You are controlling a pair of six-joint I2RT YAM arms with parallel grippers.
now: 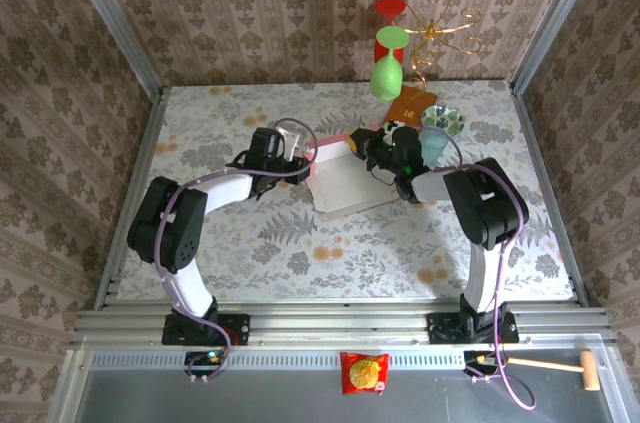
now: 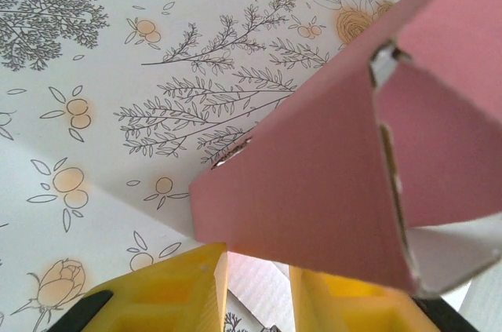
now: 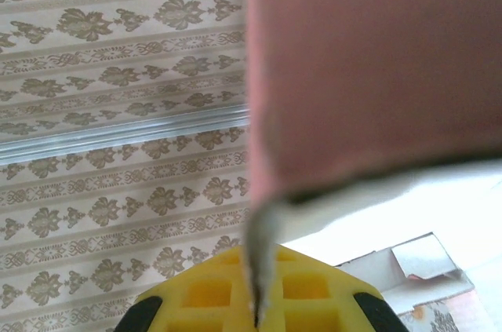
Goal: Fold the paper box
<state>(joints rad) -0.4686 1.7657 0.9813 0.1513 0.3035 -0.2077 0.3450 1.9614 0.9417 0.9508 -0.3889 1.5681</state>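
Note:
The paper box lies half-formed at the table's middle, its whitish inside up and its pink walls raised. My left gripper is at the box's left wall. In the left wrist view a pink panel of the paper box lies across the tips of the yellow fingers; the left gripper stands open, with whitish card showing beyond the gap. My right gripper is at the middle of the box's far wall. It is shut on the thin edge of a pink flap.
Behind the box stand a green balloon-like cup, an orange-brown packet, a patterned bowl, a pale blue cup and a gold wire stand. A snack packet and a wooden mallet lie on the near ledge.

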